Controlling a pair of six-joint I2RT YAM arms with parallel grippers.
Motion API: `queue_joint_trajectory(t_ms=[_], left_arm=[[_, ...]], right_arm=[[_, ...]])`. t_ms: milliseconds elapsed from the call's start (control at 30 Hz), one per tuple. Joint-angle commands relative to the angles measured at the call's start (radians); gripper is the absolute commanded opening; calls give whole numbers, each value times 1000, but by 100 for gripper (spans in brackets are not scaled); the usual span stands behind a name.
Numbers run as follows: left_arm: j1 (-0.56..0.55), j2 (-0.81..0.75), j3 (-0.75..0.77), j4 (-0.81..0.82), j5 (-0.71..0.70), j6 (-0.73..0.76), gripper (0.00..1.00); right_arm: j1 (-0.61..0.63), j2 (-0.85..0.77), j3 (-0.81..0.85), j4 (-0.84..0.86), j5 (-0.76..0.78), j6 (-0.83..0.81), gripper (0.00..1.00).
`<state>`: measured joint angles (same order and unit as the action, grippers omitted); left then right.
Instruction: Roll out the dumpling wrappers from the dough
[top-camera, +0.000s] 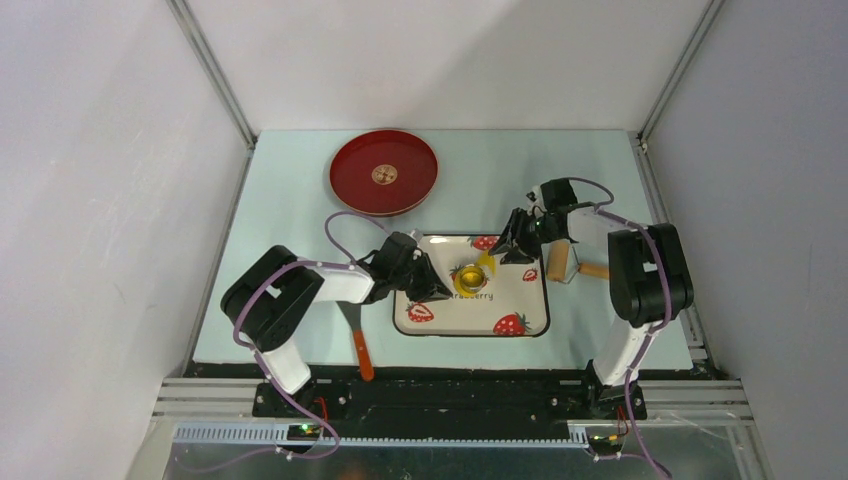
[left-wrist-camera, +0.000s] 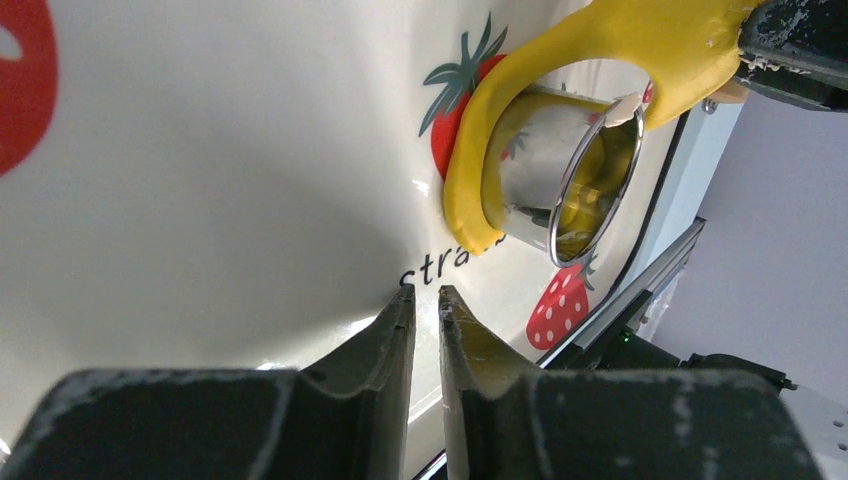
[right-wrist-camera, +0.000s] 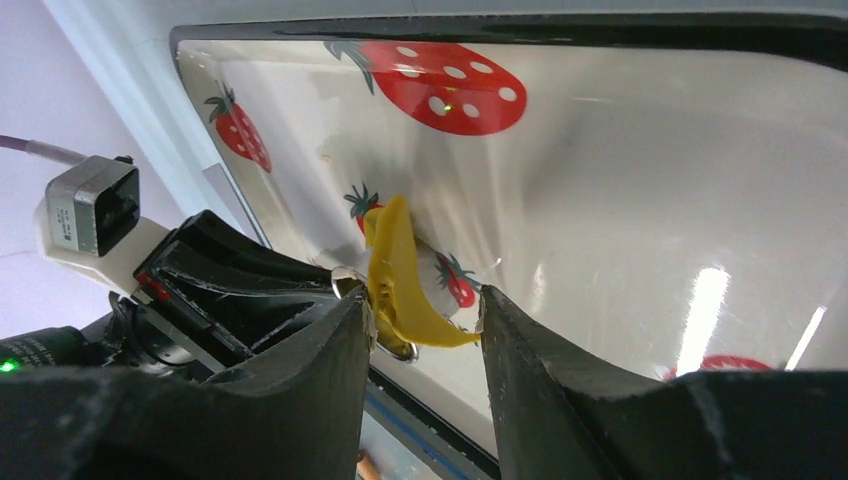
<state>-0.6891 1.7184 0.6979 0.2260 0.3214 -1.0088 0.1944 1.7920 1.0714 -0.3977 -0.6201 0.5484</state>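
Strawberry-printed white tray is bearing a round steel cutter. The right gripper is closing on the bright yellow dough scrap looped around it, while the left gripper is idling almost closed, empty. Yellow is showing inside the cutter, likely a cut wrapper; plating looks undone.

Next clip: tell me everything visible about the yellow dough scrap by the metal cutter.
The dough scrap is soft-looking, bright yellow putty: a smooth curved strip with ragged edges. It loops around the steel round cutter on the strawberry tray and touches the cutter's wall. Its lower end reaches the tray. Its upper end rises between the spread fingers of the right hand. Whether it is pinched there is unclear.
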Motion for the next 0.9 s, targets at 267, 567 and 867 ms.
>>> queue_joint_trajectory(t_ms=[267, 567, 867], left_arm=[[2, -116, 31, -208, -108, 131, 33], [57, -374, 42, -328, -207, 188, 46], [123, -612, -43, -352, -234, 204, 48]], right_arm=[[17, 47, 5, 138, -128, 86, 40], [80, 73, 64, 94, -101, 80, 32], [144, 81, 145, 92, -90, 111, 28]])
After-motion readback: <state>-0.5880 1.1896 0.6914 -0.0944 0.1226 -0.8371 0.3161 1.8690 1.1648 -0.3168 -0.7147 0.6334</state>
